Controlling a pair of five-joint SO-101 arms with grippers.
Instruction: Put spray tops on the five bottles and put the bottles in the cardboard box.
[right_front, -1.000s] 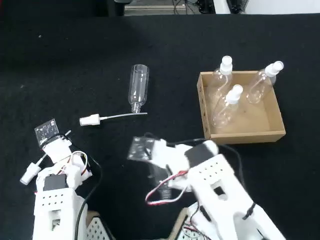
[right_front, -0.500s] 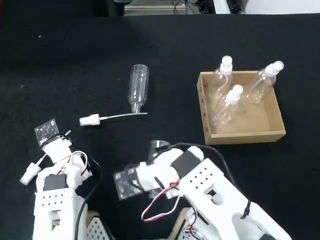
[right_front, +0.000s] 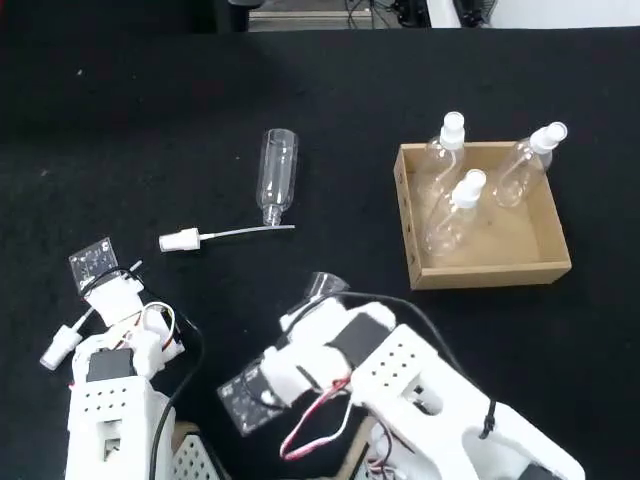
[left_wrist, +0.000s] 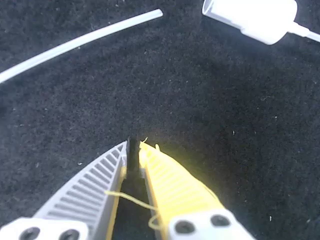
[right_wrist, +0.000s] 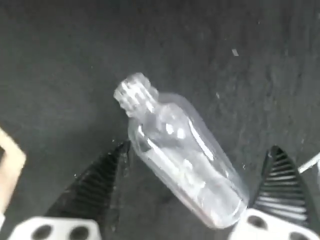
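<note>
Between the right gripper's (right_wrist: 199, 149) wide-spread fingers: an uncapped bottle (right_wrist: 180, 165).
It lies on the black table (right_front: 330, 90), ungripped; the left gripper (left_wrist: 133, 146) is closed, empty; three capped bottles (right_front: 462, 200) sit in the cardboard box (right_front: 485, 272).

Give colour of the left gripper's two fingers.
Left gripper: one grey, one yellow; clearest in the left wrist view.
</note>
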